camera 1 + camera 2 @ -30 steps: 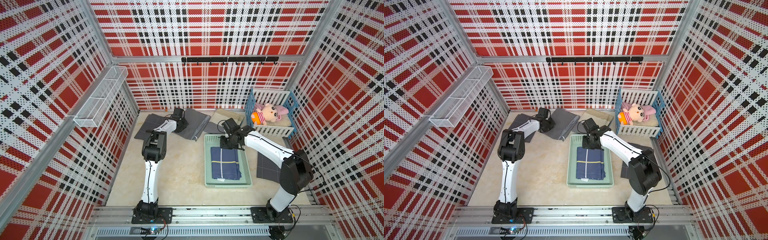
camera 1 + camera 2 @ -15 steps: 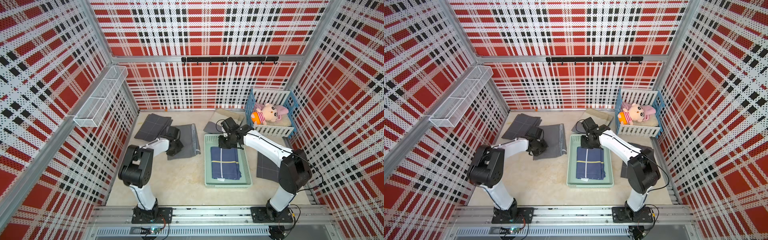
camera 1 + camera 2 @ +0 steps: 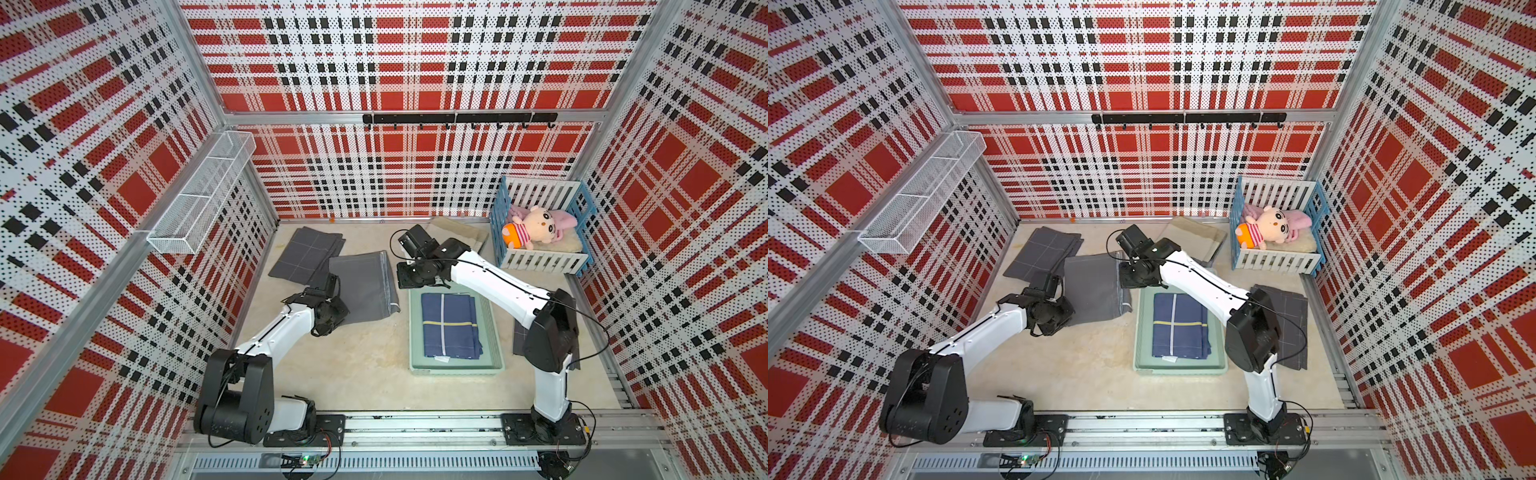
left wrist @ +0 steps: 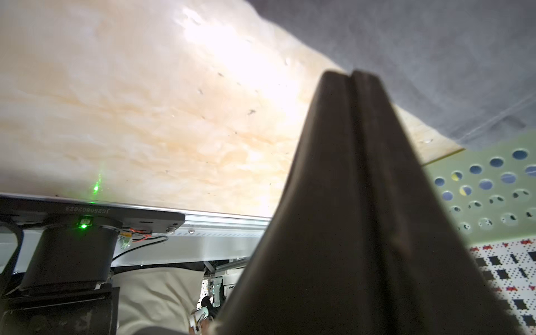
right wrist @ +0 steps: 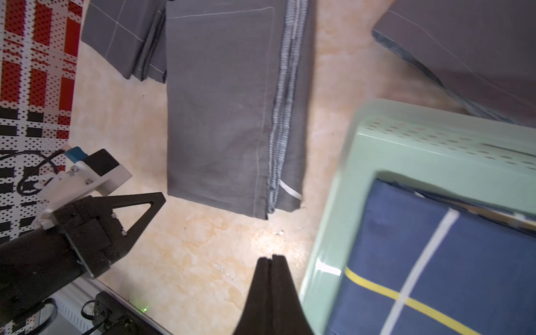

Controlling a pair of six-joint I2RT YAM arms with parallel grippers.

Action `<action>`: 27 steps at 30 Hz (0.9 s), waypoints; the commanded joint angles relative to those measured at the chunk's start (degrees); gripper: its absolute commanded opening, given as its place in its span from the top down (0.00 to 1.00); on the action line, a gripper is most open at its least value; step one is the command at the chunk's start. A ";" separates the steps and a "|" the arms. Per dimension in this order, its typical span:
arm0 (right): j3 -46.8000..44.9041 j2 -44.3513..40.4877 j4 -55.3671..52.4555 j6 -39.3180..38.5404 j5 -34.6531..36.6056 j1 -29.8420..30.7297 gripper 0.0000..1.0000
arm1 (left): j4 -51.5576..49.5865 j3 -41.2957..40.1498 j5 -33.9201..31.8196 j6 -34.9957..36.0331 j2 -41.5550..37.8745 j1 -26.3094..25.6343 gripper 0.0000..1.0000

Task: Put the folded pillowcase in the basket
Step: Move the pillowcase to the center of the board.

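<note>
- In the mint-green basket [image 3: 457,371], the navy folded pillowcase [image 3: 451,328] is lying flat. The right arm is covering the basket's far rim in both top views.
- Right gripper [image 5: 271,258] is hovering just beside the basket's corner, jaws pressed together, gripping nothing.
- Left gripper [image 4: 351,76] is pinched closed too and empty, sitting near the gray pillowcase [image 3: 365,291], whose near corner the left arm is hiding.

the folded pillowcase [image 3: 451,326] lies in the basket [image 3: 457,370]. a cloth [image 3: 365,291] lies left of it. the crib [image 3: 540,262] stands behind-right, seemingly apart.
</note>
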 commanded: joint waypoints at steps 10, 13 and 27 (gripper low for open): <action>2.39 2.90 -2.10 9.75 4.39 2.95 1.00 | 15.35 15.40 7.52 5.46 22.74 -4.23 1.00; 0.40 1.06 -1.73 10.36 5.54 3.33 1.00 | 17.28 12.92 8.99 4.88 25.71 -4.47 1.00; -5.41 0.85 2.54 9.33 3.44 6.61 1.00 | 13.01 -7.88 9.42 0.63 5.51 -1.96 1.00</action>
